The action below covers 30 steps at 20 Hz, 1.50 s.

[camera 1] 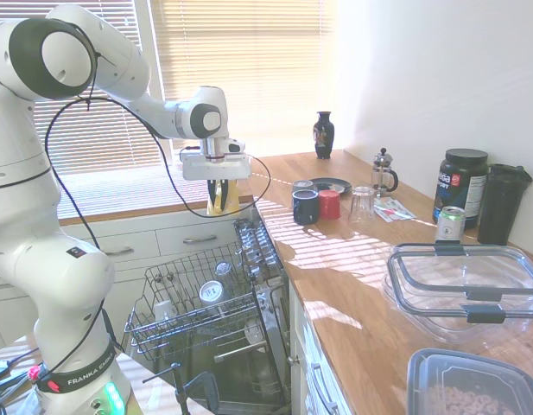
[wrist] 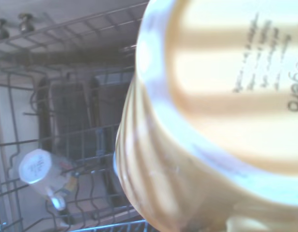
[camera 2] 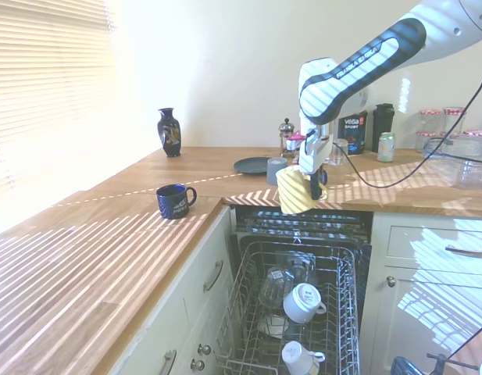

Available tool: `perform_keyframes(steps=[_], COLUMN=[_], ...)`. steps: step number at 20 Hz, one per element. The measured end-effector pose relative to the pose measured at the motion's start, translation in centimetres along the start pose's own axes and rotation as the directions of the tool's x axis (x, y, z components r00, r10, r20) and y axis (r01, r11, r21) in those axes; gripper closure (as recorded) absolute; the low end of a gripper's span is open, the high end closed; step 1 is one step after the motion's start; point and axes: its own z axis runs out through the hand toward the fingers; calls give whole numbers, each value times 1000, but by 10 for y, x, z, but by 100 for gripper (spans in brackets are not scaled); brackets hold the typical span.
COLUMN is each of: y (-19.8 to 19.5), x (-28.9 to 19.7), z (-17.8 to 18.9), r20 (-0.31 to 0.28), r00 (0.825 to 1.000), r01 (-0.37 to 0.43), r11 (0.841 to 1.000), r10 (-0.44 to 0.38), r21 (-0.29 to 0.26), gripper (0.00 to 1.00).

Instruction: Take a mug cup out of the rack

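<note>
Your pincer (camera 2: 309, 186) pinches the one yellow mug cup (camera 2: 295, 191) high above the rack (camera 2: 244, 312) (two white mugs (camera 2: 303, 302) inside); two navy mugs sit on the table (camera 2: 84, 258).

White arm reaching out high and bending down at the wrist, end effector (camera 2: 311, 186) pointing down, fingers gripping the mug cup (camera 2: 296, 191)

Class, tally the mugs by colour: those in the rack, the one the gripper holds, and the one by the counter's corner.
yellow mug: 1
navy mug: 1
white mugs: 2
Total: 4
</note>
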Motion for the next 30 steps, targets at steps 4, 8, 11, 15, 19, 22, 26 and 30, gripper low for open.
perform_keyframes(steps=[4,8,11,15,19,22,26,30], y=[9,12,24,43,48,42,35,26], x=[33,61,76,97,110,114,119,120], z=[4,6,-1,-2,-3,2,13,24], r20=[16,28,35,47,54,60,71,74], r00=[999,998,997,994,992,990,985,980], r01=[-32,-54,-71,-99,-111,-126,-156,-184], r11=[999,999,997,995,993,992,988,983], r10=[32,54,71,98,110,125,155,184], r21=[-2,2,9,22,26,22,11,-1], gripper=[100,100,100,100,100,100,100,100])
